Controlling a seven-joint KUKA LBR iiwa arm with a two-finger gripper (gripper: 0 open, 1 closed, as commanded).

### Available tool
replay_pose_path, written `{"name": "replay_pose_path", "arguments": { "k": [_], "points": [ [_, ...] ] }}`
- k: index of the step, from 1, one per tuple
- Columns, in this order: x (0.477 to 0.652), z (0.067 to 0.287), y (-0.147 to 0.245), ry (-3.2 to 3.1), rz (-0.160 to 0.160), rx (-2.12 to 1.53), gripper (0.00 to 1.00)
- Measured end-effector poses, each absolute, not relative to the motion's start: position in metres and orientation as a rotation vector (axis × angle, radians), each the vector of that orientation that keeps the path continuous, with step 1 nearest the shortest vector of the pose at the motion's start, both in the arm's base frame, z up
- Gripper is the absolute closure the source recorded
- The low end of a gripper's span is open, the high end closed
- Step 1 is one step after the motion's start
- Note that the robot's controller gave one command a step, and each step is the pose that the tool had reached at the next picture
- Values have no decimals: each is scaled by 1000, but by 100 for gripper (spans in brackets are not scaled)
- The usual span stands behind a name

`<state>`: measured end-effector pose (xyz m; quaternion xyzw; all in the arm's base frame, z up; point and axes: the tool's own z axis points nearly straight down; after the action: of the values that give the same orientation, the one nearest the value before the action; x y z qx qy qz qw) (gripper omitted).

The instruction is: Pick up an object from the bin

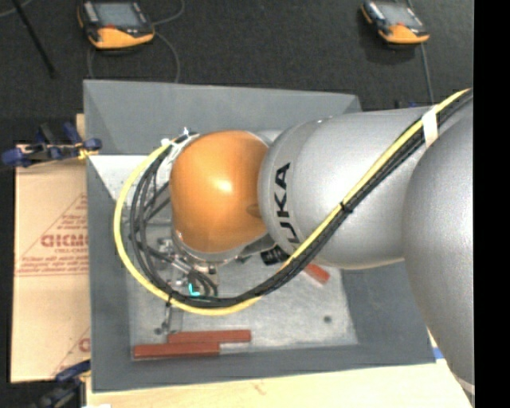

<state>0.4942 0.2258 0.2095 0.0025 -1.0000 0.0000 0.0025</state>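
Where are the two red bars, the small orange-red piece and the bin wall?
two red bars (179, 347): camera view, middle of their red length.
orange-red piece (318, 274): camera view, its visible end.
bin (107, 303): camera view, bare left wall.

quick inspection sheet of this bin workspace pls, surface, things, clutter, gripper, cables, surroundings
surface: grey metal bin, pale speckled floor, much of it hidden under the arm
job's things: two red-brown bars lying flat side by side, offset, along the wall at the view's bottom; orange-red piece peeking out from under the arm
clutter: one small dark speck on the floor
grippers: gripper below the orange wrist cover, low over the floor's left part, just above the bars' left ends; cannot tell if it holds anything
cables: yellow cable and black cables looped round the wrist
surroundings: two orange-and-black devices on dark floor beyond the bin
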Motion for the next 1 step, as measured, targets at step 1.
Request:
{"name": "replay_pose_path", "arguments": {
  "k": [1],
  "points": [
    [505, 83, 172, -3073, 2, 639, 0]
  ]
}}
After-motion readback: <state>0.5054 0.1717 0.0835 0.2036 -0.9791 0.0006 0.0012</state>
